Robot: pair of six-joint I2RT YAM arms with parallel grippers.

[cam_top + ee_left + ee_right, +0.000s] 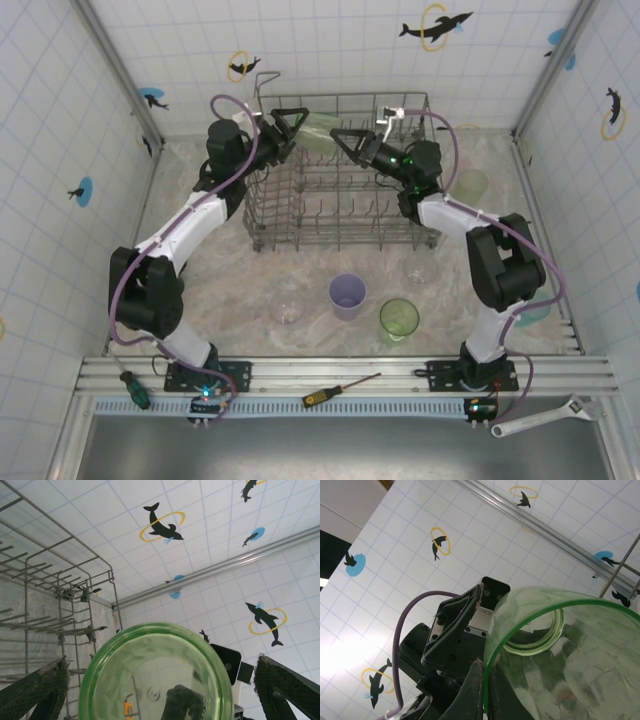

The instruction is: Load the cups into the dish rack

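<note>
The right gripper (482,682) is clamping shut on the mouth rim of a pale green cup (318,132), one finger inside the wall and one outside. The left gripper (296,125) is standing wide apart at the cup's other end, its fingers (35,690) flanking the base. The cup is hanging on its side in the air between the two tools, over the far left part of the dish rack (300,236). It is probably a light, thin-walled plastic tumbler: stiff enough to pinch, but smooth and likely to swivel or slip when only one spot of the rim is being held. A steadier hold would be across the body near the base, where the left fingers are waiting. The right wrist view is showing the rim pinch itself, which the overhead view is too small to resolve. The left wrist view is showing the base end-on and roughly centred between the spread fingers. They appear to have gaps on both sides, though I cannot tell for sure that neither pad is touching. The overhead view is giving the wider layout: a lavender cup (347,296) and a second green cup (398,320) are standing on the table (240,290) near the rack's front, waiting to be loaded.
</note>
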